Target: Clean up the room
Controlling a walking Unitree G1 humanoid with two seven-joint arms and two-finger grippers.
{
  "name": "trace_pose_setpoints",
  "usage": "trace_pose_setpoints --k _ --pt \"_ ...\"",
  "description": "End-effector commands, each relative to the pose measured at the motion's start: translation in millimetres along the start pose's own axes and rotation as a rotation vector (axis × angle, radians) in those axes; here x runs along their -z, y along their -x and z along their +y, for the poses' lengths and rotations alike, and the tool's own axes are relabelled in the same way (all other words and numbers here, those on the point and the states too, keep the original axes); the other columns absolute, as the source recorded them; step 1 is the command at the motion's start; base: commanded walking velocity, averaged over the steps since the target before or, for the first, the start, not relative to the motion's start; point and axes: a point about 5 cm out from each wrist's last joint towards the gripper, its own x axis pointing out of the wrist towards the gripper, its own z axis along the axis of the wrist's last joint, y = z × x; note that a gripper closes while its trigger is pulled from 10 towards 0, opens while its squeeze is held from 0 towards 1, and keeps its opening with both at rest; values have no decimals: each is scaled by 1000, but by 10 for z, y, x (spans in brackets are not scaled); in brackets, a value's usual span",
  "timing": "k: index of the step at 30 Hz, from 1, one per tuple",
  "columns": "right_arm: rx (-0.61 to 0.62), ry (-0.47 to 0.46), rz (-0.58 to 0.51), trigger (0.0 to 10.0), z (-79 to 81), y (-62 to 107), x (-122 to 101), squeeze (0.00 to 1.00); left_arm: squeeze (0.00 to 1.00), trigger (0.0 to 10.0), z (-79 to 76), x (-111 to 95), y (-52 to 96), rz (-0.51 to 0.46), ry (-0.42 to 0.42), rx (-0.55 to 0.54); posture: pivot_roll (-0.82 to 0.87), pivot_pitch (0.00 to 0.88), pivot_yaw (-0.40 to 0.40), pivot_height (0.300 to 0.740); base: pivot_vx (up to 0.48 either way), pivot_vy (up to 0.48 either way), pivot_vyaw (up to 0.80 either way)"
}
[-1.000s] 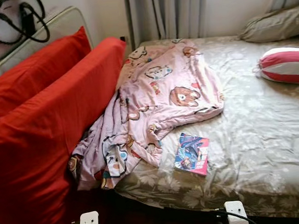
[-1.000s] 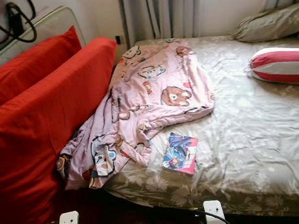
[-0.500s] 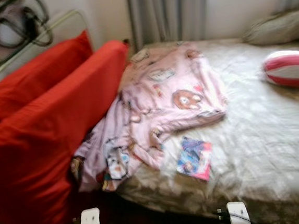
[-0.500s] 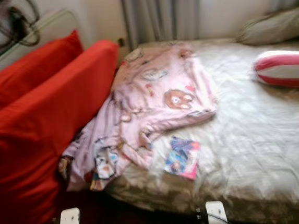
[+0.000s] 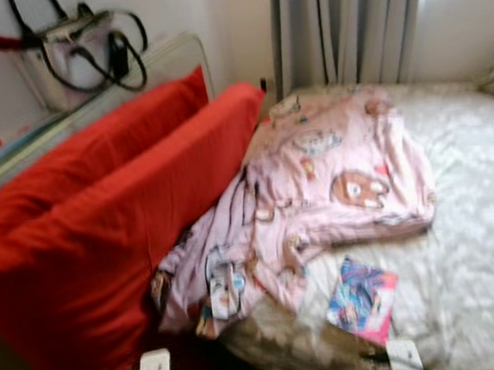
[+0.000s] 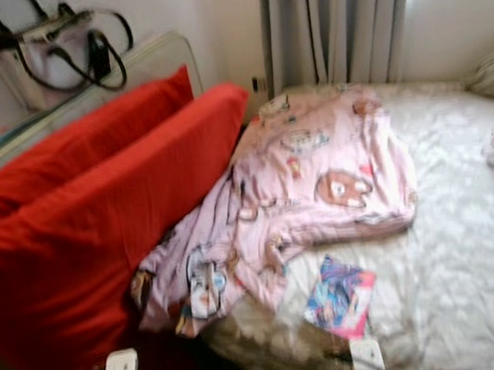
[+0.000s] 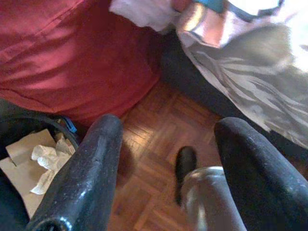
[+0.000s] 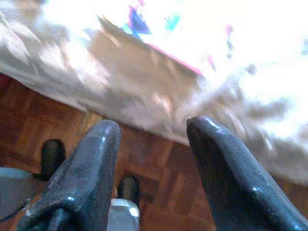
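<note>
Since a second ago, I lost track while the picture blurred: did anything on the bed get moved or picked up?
Only the camera turned left; nothing was moved or picked up. The pink cartoon-print blanket still drapes off the bed edge, and the colourful magazine lies beside it on the grey floral sheet. The left gripper and right gripper stay open, holding nothing.

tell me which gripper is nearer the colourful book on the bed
Right. The right gripper hangs open over the wood floor by the bed's edge, just below the book. The left gripper, also open, hangs further off, beside the red cushion.
</note>
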Motion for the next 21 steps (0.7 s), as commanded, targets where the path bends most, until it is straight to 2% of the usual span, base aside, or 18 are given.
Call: trace_pose_setpoints --k 1,6,7,8,9,11,13,14,16,21 --pt "-20 -14 -47 10000 79 -19 -118 0 0 10000 70 -33 -2 -13 -9 -13 41 0 38 740 0 0 0" --pt "-21 -7 -135 10000 68 -34 -335 0 0 10000 17 -144 -23 -71 -26 16 43 0 34 740 0 0 0" --pt "-32 -19 -227 10000 65 -35 -549 0 0 10000 -3 -251 -35 -130 -35 26 43 0 32 740 0 0 0" --pt "-32 -19 -227 10000 65 -35 -549 0 0 10000 -3 -251 -35 -130 -35 26 43 0 32 740 0 0 0" --pt "-47 -40 -304 10000 62 -24 -719 0 0 10000 -1 -336 -39 -178 -38 19 41 0 33 740 0 0 0" --pt "-85 -43 -454 10000 78 22 -1024 0 0 10000 43 -519 -27 -301 10 0 27 0 34 740 0 0 0" --pt "-87 -42 -471 10000 76 30 -1059 0 0 10000 47 -543 -22 -320 13 -2 18 0 34 740 0 0 0" --pt "-113 -33 -555 10000 82 74 -1194 0 0 10000 56 -677 11 -420 31 0 15 0 29 740 0 0 0" --pt "-129 -22 -630 10000 75 124 -1295 0 0 10000 55 -789 60 -515 34 8 15 0 22 740 0 0 0" --pt "-151 -4 -718 10000 37 203 -1295 0 0 10000 56 -906 214 -675 19 14 20 0 11 740 0 0 0"
